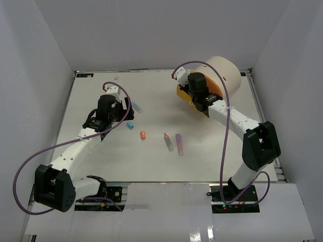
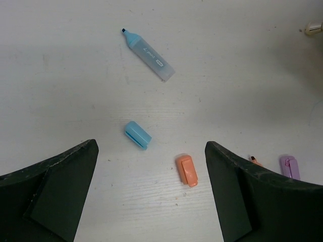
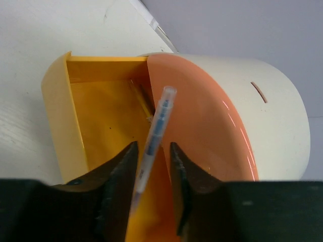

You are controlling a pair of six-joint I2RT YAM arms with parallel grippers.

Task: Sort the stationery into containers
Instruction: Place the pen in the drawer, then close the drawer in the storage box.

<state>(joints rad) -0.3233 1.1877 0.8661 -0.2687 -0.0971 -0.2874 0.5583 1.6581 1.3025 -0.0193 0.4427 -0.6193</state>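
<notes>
My right gripper [image 3: 153, 144] hovers over the open yellow drawer [image 3: 96, 116] of the cream cylinder [image 3: 272, 111]. Its jaws are parted round a clear blue pen [image 3: 157, 121], which leans on the left finger with a gap on the right side. Something slim and yellow lies inside the drawer. My left gripper [image 2: 151, 151] stands open above the table with nothing in it. An orange cap [image 2: 186, 170] and a blue cap [image 2: 138, 134] lie below it, and a blue highlighter [image 2: 148, 55] lies further off. An orange marker [image 1: 168, 141] and a purple marker [image 1: 179, 143] rest mid-table.
The orange drawer face [image 3: 202, 116] stands right beside the yellow drawer. The cylinder [image 1: 227, 73] sits at the table's back right corner, near the white walls. A small white bit [image 2: 314, 28] lies far off on the table.
</notes>
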